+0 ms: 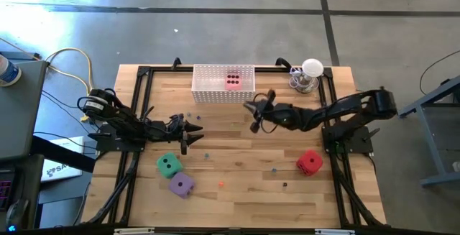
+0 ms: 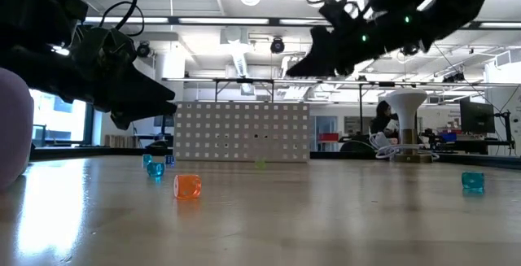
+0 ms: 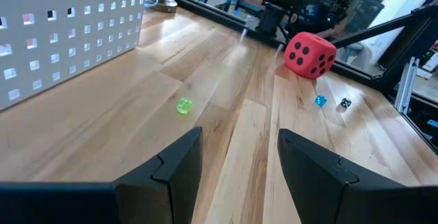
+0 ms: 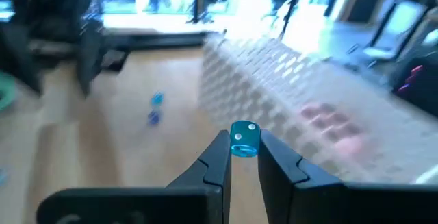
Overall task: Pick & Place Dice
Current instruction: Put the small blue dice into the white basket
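The right gripper (image 4: 241,157) pinches a tiny translucent blue die (image 4: 244,140) between its fingertips, the jaws drawn in narrow around it; that small cube is held at the very tips, probably so it can be let fall cleanly into the white perforated basket (image 1: 223,83), which sits against the table's far edge, near its middle. In the high view the right arm reaches in from the right edge, stretched low and nearly flat, its gripper (image 1: 256,113) near the basket's front right corner, raised off the wood in the low view. A pink die (image 1: 233,81) already lies inside the basket, so the basket looks to be the drop point. The left gripper (image 1: 188,131) hangs over the left half of the table, its two fingers (image 3: 179,162) part-way apart with nothing between them, pointed across the boards toward the red die (image 3: 310,55). The green die (image 1: 169,164) and purple die (image 1: 181,184) lie close together just nearside of it, toward the near left corner, and the left arm seems placed to take one next. The red die rests by itself toward the right edge. Small coloured specks, among them a tiny yellow-green die (image 3: 183,105) and an orange one (image 2: 187,185), lie scattered on the table (image 1: 244,185).
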Controlling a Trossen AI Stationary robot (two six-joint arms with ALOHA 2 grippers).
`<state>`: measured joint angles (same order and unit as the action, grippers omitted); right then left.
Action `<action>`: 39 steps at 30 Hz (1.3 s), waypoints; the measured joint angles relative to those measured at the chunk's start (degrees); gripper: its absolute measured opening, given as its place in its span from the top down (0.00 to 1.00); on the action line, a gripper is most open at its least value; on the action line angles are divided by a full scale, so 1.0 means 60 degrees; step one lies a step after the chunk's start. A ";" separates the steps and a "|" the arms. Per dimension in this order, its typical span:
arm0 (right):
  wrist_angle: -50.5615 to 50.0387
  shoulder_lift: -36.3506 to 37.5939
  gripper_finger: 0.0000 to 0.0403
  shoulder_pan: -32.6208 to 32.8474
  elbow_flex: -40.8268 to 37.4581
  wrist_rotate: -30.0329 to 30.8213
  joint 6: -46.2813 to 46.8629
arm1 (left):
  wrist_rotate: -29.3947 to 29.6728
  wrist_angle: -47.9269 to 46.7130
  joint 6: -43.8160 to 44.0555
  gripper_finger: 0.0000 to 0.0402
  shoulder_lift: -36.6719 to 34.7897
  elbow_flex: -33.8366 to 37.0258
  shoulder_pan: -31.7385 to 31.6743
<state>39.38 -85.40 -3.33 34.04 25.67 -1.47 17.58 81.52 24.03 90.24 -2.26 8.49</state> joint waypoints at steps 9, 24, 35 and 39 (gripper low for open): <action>-0.2082 0.0870 0.91 -0.1267 0.1372 0.0033 0.0424 | 0.0026 0.0000 0.0000 0.54 0.0000 -0.0015 0.0000; -0.3884 -0.0307 0.91 -0.2322 0.2803 -0.0735 0.2069 | 0.0033 -0.0008 -0.0004 0.54 -0.0004 -0.0026 0.0000; -0.2962 -0.1555 0.91 -0.2766 0.2809 -0.0737 0.1795 | 0.0033 -0.0083 -0.0004 0.54 -0.0004 -0.0026 0.0000; -0.2952 -0.1600 0.91 -0.2795 0.2820 -0.0818 0.1755 | 0.0033 -0.0080 -0.0004 0.54 -0.0004 -0.0028 0.0000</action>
<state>21.67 -95.00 -20.10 50.96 20.76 9.06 17.78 81.03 24.01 90.21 -2.43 8.49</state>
